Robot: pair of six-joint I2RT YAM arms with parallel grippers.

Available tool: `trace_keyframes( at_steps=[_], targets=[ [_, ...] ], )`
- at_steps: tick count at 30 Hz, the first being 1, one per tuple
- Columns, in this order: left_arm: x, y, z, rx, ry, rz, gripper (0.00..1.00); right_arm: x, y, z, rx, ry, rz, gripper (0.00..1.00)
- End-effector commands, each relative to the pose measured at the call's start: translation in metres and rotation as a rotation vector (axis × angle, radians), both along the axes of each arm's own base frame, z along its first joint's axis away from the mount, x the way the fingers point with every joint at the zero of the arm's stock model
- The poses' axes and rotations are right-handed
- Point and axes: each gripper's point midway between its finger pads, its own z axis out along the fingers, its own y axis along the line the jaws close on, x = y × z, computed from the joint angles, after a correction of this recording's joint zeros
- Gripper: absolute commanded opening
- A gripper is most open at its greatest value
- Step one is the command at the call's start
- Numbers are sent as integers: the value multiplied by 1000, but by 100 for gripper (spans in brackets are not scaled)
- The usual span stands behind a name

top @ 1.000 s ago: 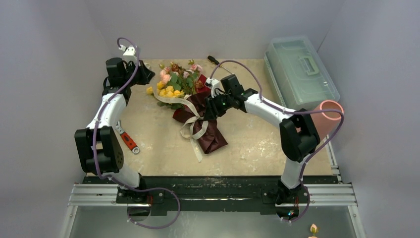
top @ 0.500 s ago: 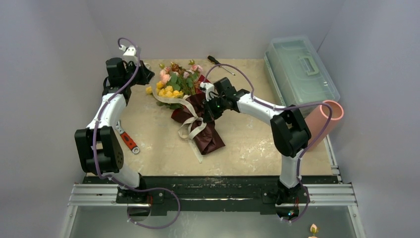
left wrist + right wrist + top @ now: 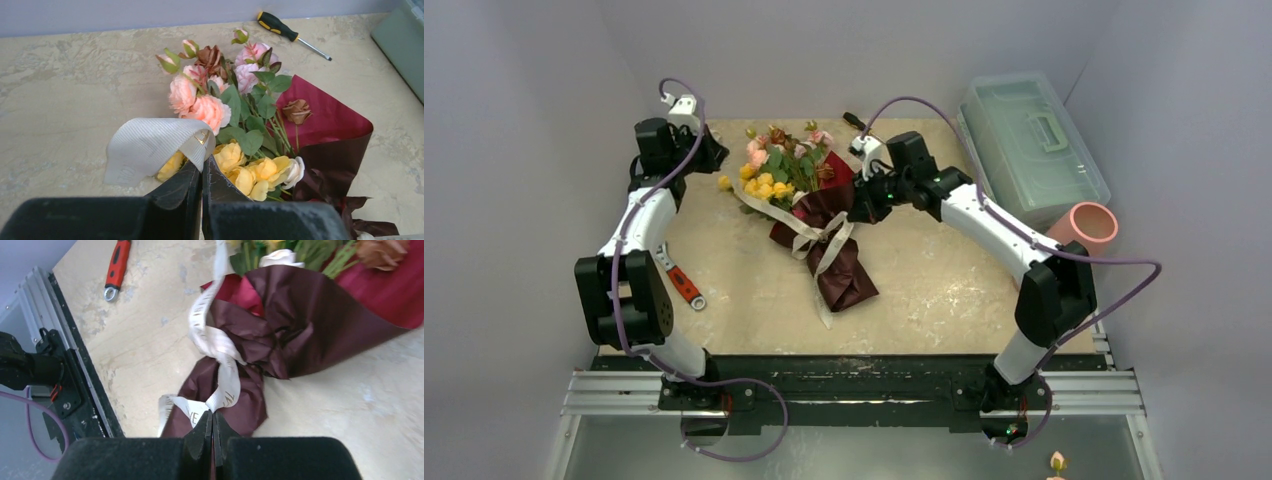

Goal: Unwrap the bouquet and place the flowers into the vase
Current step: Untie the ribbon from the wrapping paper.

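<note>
One surface (image 3: 944, 280) carries everything. One clear plastic box (image 3: 1032, 140) sits well to the right of the bouquet and farther back. One bouquet (image 3: 819, 200) lies flat near the middle of the surface. Its long axis runs from the arm bases toward the back wall, leaning left. The flowers (image 3: 210, 107) point away from the bases, and the pinched tail of dark red paper points toward them. One vase (image 3: 1084, 228) is far right of the bouquet, at the surface's edge, with its open mouth in view.

Of the two hands, the left hand (image 3: 202, 167), just left of the flower heads, is clenched on one end of the cream ribbon (image 3: 150, 147). The right hand (image 3: 212, 420), at the bouquet's right side, is pinched tight on another stretch of it. One red-handled wrench (image 3: 686, 285) lies left of the bouquet's tail. One screwdriver (image 3: 290, 34) lies beyond the flower heads.
</note>
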Motion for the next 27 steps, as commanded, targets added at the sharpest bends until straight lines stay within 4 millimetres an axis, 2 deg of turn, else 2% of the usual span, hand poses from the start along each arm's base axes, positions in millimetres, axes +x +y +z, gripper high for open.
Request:
trace_keyframes(
  at_steps=[1, 10, 14, 20, 27],
  targets=[
    [8, 31, 17, 42, -47, 58, 0, 18, -40, 21, -15, -45, -60, 0],
    [9, 76, 27, 54, -56, 119, 0, 13, -110, 4, -157, -46, -103, 0],
    [3, 96, 33, 70, -51, 146, 0, 23, -139, 3, -207, -73, -154, 0],
    [-18, 121, 29, 146, -6, 187, 0, 37, -177, -5, -296, -93, -212, 0],
    [-49, 162, 13, 199, 67, 281, 0, 38, -205, -9, -353, -97, -248, 0]
  ],
)
